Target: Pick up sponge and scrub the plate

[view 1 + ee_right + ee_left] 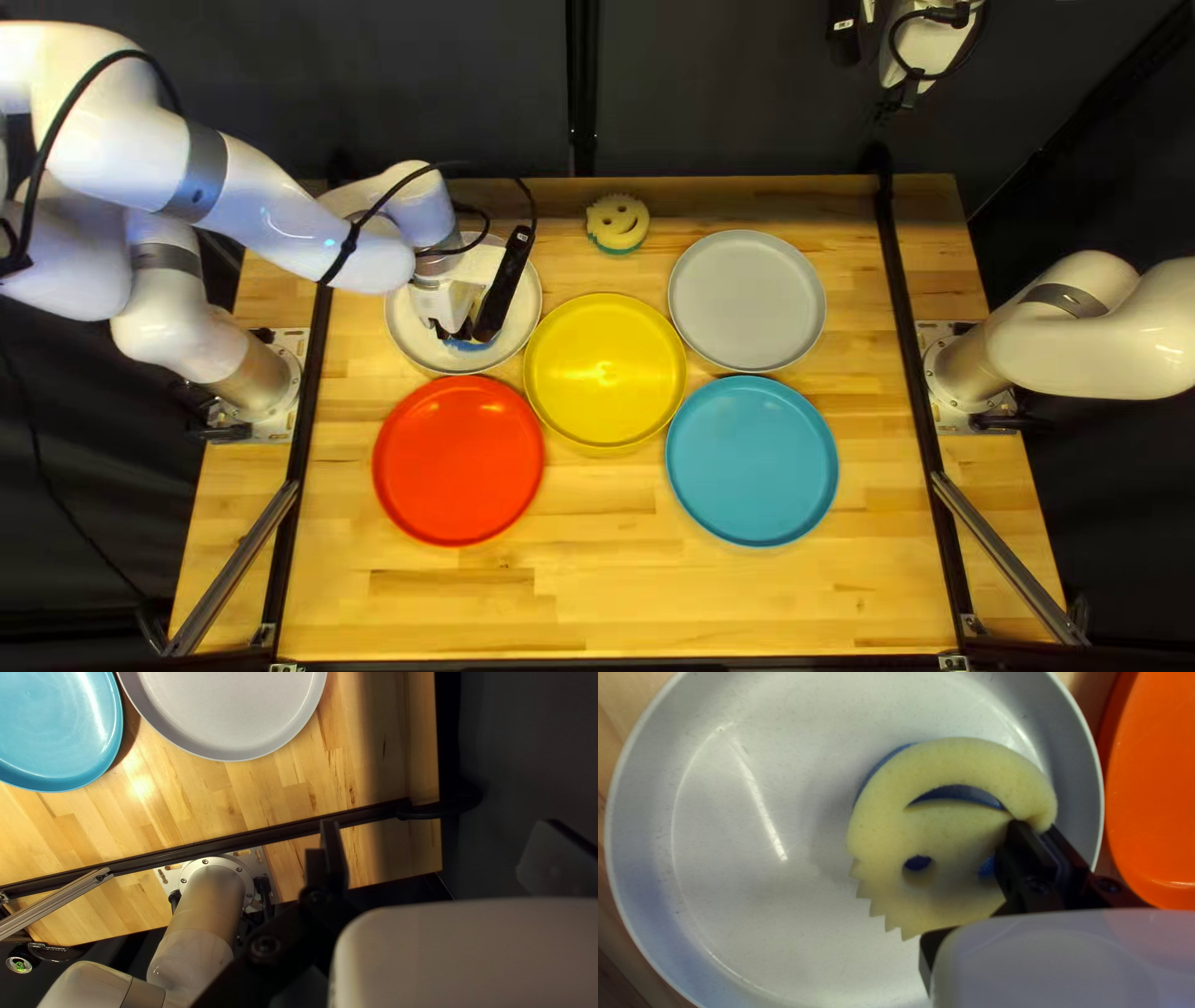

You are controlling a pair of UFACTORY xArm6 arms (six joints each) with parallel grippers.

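Left pincer (467, 332) tight on saw-edged sponge (952, 827) over smooth plate (766, 921).

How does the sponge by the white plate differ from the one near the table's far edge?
The held sponge has a blue backing; the spare sponge has a green one. My left gripper pinches the held sponge over the white plate, while the spare sponge rests on the wooden table, touched by no gripper. Both are round and yellow, with cut-out smiley faces and jagged hair.
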